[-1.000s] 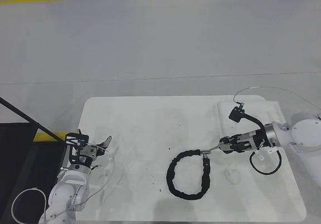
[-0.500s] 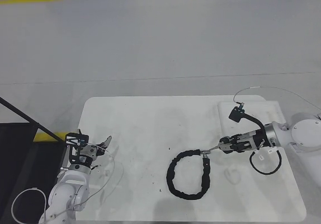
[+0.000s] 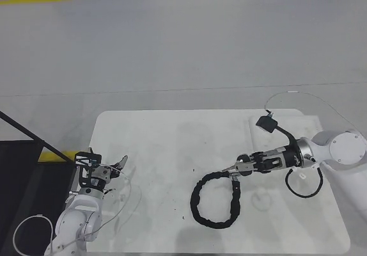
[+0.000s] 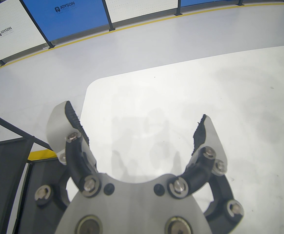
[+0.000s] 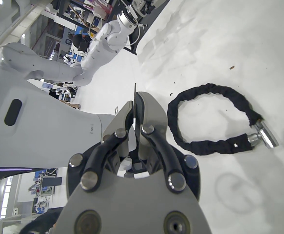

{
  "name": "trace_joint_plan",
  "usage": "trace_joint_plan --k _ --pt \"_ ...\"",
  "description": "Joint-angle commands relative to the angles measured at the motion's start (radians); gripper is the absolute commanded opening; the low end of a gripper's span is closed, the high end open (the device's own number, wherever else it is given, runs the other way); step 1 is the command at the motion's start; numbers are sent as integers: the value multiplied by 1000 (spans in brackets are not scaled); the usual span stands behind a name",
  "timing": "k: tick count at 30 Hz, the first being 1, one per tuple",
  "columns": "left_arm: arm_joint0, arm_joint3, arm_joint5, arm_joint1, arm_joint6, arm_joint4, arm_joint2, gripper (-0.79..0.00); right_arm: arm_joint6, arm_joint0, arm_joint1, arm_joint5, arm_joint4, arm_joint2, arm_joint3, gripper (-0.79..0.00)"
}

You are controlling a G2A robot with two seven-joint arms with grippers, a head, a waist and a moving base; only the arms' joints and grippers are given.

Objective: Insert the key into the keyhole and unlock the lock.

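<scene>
The lock [image 5: 206, 145] has a matt cloth sleeve and shiny metal end.

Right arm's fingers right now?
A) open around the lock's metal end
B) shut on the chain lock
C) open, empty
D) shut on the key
D: in the right wrist view the right gripper has its fingers pinched together on the thin key, which sticks out past their tips. The chain lock lies apart on the table.
</scene>
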Motion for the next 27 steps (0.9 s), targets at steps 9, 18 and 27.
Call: trace_joint_plan --k 9,18,27 --pt "0 0 0 0 0 0 0 0 -45 -127 81 -45 128 116 81 -785" --pt "0 0 0 0 0 0 0 0 -54 -272 152 -55 191 223 48 -785" --pt "-65 -76 15 -5 -40 162 91 0 -54 -276 155 -54 195 227 47 -785"
